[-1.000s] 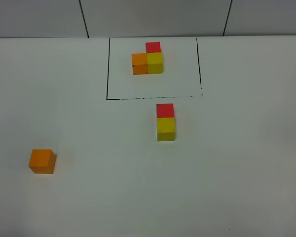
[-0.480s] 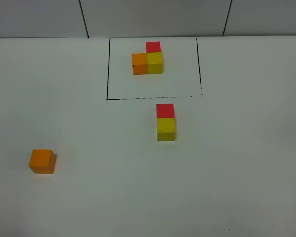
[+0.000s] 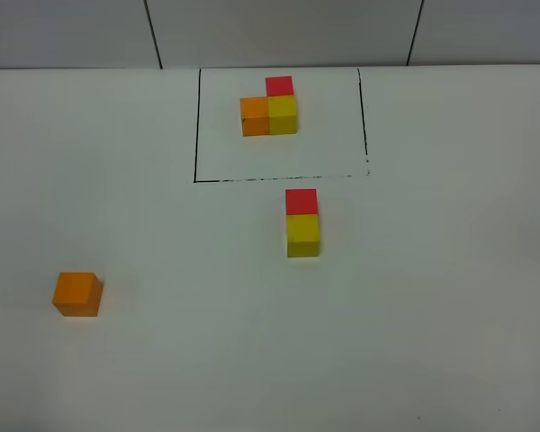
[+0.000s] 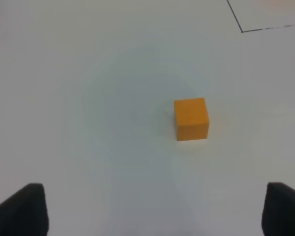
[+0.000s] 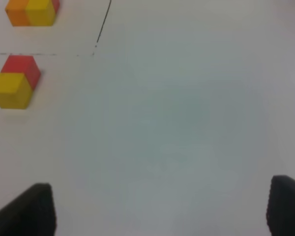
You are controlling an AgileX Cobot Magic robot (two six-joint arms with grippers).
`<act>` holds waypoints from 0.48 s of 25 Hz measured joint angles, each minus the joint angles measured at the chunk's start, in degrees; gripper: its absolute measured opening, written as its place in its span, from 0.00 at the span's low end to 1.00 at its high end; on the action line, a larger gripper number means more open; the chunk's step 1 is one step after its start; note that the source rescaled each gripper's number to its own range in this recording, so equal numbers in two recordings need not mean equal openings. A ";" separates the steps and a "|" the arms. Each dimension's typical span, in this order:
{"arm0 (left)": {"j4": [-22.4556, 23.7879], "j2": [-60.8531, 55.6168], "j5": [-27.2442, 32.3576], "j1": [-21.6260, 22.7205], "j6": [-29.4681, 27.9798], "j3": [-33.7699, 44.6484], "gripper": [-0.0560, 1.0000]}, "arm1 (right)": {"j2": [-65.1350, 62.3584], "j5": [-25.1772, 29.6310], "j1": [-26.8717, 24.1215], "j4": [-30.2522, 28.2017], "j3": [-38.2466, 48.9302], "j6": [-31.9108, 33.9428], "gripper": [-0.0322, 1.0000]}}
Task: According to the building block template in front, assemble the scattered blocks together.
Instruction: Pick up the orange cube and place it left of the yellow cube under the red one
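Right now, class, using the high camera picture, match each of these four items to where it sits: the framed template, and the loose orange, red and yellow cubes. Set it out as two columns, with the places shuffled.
Column one:
1. building block template
2. loose orange cube
3. loose red cube
4. loose yellow cube

Column two:
A. alone at the near left, touching nothing
B. inside the black rectangle
C. pressed against the loose red cube's near side
D. just outside the rectangle's near line

Pairs: 1-B, 2-A, 3-D, 4-C.
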 joint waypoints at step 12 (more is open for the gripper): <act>0.00 0.00 0.00 0.00 0.00 0.00 1.00 | 0.00 0.00 0.00 -0.02 0.00 0.13 0.74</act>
